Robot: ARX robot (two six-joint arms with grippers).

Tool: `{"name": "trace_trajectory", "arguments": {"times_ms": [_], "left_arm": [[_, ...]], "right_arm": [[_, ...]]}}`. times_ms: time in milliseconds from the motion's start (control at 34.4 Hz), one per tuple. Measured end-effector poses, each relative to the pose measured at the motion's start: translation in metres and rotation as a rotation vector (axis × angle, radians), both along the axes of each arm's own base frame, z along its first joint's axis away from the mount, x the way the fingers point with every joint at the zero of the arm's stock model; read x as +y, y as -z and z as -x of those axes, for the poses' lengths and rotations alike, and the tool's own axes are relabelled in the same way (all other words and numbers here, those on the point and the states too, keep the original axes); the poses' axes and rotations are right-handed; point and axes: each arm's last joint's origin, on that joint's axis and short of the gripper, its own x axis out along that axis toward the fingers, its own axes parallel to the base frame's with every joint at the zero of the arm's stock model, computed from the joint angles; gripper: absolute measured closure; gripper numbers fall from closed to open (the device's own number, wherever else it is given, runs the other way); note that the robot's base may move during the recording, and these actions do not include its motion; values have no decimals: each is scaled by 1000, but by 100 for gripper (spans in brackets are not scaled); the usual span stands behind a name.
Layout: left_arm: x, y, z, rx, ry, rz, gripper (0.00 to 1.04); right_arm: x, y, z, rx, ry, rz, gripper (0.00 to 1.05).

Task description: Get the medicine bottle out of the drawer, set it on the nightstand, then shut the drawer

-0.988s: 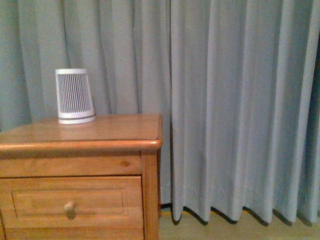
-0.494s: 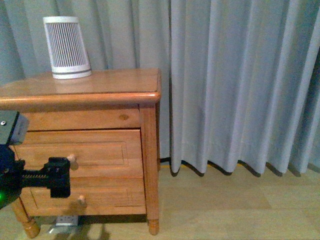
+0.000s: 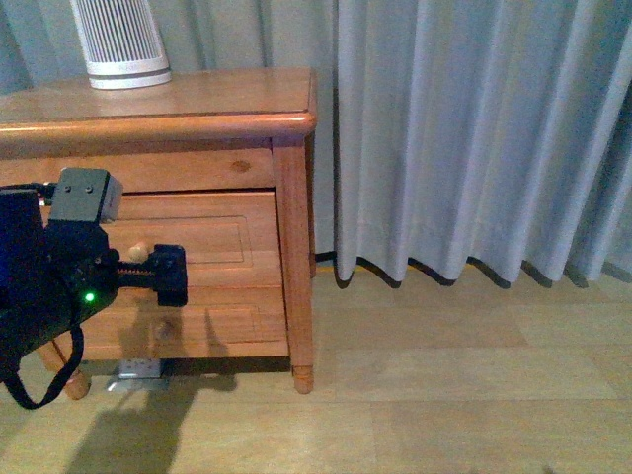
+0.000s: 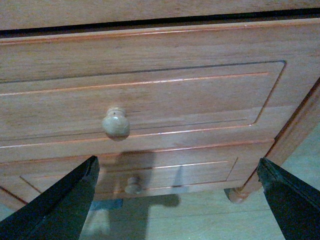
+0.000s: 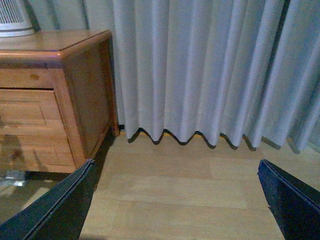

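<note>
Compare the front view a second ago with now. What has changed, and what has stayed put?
The left gripper has moved up beside the knob of the drawer, open, gripping nothing. The view now points lower. The drawer stays shut; the ribbed device stays on the nightstand.

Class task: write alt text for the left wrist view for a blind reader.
Close view of the upper drawer and its round wooden knob, with the left gripper open before it, black fingers spread wide. The lower drawer and pale floor also show.
</note>
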Motion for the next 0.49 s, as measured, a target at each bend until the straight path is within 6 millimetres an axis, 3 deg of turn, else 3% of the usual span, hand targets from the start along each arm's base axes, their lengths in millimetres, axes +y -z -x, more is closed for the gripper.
{"name": "trace_trajectory", "arguments": {"times_ms": [291, 494], "left_arm": [[4, 18, -40, -9, 5, -16, 7], [13, 30, -54, -1, -13, -29, 7]], "right_arm": [[0, 0, 0, 0, 0, 0, 7], [0, 0, 0, 0, 0, 0, 7]]}}
